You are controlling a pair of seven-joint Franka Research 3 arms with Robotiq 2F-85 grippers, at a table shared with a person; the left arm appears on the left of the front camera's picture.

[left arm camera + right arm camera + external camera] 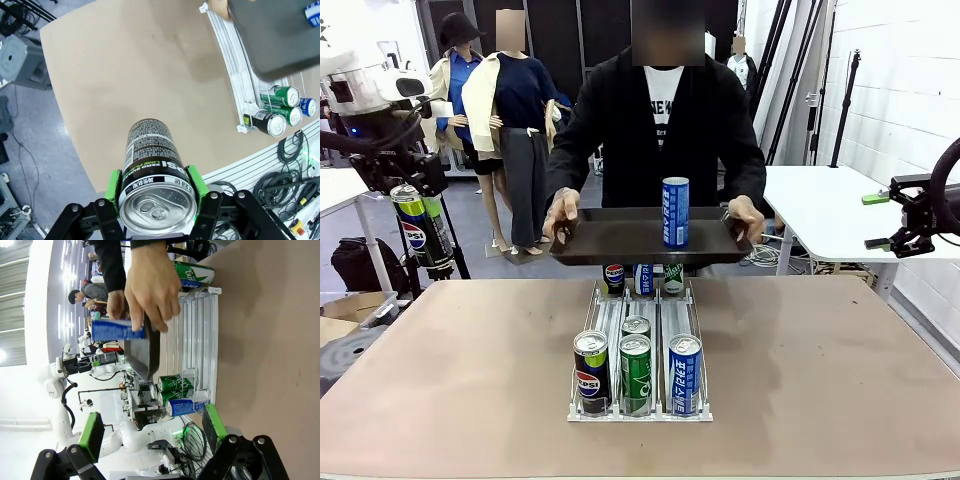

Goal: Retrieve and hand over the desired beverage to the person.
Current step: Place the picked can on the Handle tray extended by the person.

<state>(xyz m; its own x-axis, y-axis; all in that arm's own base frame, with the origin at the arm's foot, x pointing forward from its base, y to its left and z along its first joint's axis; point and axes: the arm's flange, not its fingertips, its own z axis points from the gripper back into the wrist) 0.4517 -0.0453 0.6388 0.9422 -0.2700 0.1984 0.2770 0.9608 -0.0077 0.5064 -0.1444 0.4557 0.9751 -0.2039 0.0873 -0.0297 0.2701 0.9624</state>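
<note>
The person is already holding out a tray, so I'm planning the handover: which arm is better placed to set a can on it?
Left. The left claw is shut on a Pepsi can, raised at the table's left side. The right claw is open with nothing in it. The tray carries one blue can.

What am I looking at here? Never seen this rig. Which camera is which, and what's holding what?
Two robot arms share a table with a person.

The front view looks across the table from between the arms. The other two pictures come from cameras on each arm's wrist, looking along its fingers.

The left gripper is raised off to the side, shut on a black Pepsi can. The right gripper is open and holds nothing.

On the table lies a clear rack with rows of cans lined up in its lanes. The person holds a dark tray above the rack's far end, and a blue can stands upright on it.
</note>
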